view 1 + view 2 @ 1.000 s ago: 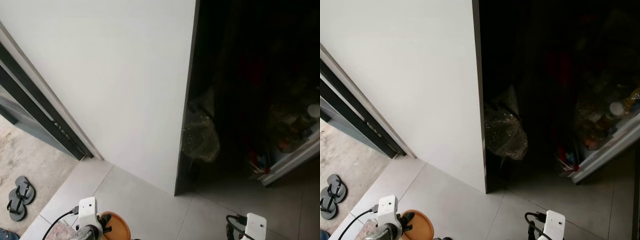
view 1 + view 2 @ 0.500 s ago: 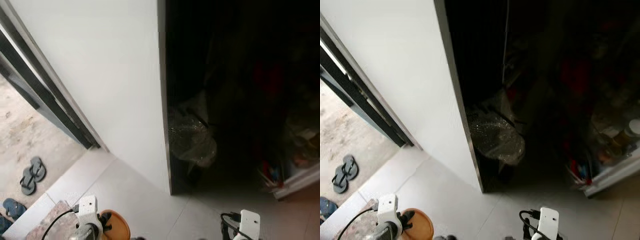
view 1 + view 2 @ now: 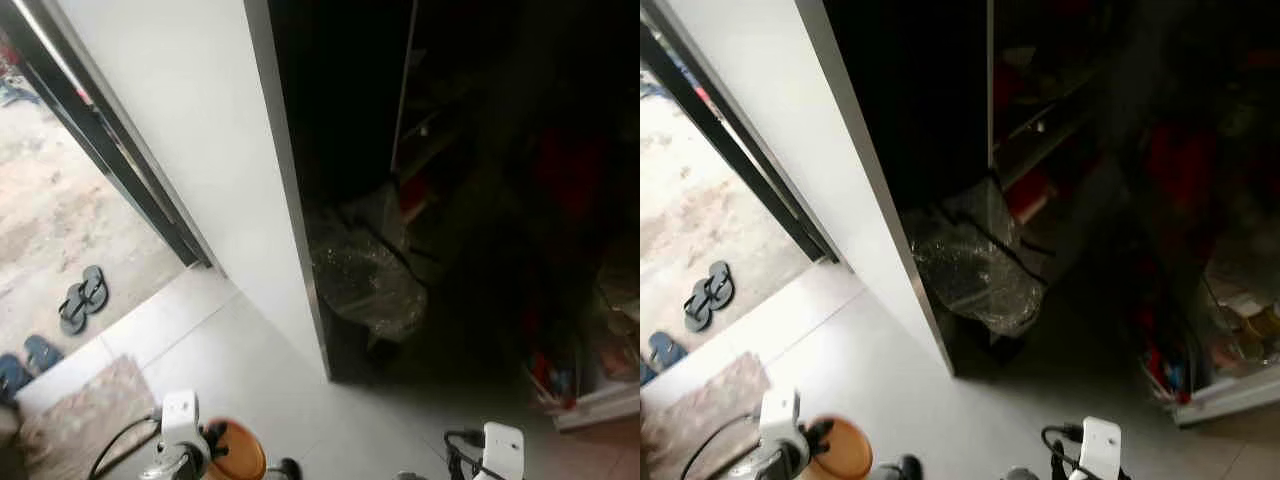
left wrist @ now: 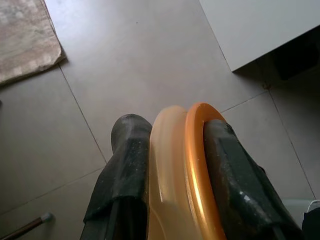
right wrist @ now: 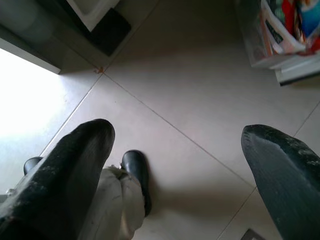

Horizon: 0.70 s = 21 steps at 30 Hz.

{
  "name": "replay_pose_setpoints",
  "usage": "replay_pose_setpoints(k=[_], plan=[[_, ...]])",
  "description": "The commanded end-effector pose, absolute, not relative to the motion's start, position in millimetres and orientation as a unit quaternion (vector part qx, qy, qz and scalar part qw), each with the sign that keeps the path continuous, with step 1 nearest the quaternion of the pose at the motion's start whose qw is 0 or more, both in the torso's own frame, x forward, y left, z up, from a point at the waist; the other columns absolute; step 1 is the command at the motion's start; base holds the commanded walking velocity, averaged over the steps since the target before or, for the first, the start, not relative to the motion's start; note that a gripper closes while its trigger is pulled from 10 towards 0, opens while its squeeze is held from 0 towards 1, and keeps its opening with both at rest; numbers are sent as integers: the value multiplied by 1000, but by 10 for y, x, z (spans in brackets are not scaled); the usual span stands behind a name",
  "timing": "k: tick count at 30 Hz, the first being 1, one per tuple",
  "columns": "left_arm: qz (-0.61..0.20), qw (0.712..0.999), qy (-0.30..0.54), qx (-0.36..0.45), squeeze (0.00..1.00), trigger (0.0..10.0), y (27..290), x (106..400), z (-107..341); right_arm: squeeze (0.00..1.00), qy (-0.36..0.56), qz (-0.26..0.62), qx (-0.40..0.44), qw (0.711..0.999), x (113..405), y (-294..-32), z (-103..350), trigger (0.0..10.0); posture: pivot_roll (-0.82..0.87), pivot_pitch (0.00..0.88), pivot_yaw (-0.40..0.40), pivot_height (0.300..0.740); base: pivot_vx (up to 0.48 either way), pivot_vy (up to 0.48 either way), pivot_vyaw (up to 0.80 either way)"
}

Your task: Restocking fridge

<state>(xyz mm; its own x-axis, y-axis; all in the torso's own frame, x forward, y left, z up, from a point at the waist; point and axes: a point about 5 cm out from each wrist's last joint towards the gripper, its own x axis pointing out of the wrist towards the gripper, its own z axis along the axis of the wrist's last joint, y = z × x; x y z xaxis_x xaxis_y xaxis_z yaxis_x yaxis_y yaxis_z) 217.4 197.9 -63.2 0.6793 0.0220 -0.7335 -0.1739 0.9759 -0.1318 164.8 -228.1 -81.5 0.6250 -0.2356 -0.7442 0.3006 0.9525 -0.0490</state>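
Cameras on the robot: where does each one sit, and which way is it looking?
Left eye view: on the head, looking down at the open fridge; the left gripper holds a round tub with an orange lid.
Right eye view: beside it, same scene; a plastic bag sits low in the fridge.
Left wrist view: on the left wrist, looking along the fingers clamping the tub, floor tiles beyond.
Right wrist view: on the right wrist, spread fingers over the floor.
Shared: both eye views show the sandals.
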Motion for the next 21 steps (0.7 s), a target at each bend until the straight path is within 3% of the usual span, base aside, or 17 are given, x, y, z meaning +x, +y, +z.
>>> replay_pose_setpoints(k=[1, 5, 11, 21], plan=[[58, 889, 446, -88, 0, 10000, 2012, 1925, -776, 0, 420, -142, 55, 895, 1576, -2192, -869, 10000, -82, 192, 72, 740, 0, 0, 0], [57, 888, 448, -88, 0, 10000, 2009, 1916, -781, 0, 418, -137, 45, 897, 1589, -2197, -860, 10000, -82, 194, 72, 740, 0, 0, 0], [58, 887, 449, -87, 0, 10000, 2013, 1906, -786, 0, 410, -130, 33, 902, 1622, -2203, -840, 10000, -84, 196, 72, 740, 0, 0, 675], [58, 887, 451, -85, 0, 10000, 2021, 1893, -791, 0, 411, -145, 37, 899, 1618, -2242, -837, 10000, -85, 197, 72, 740, 0, 0, 0]])
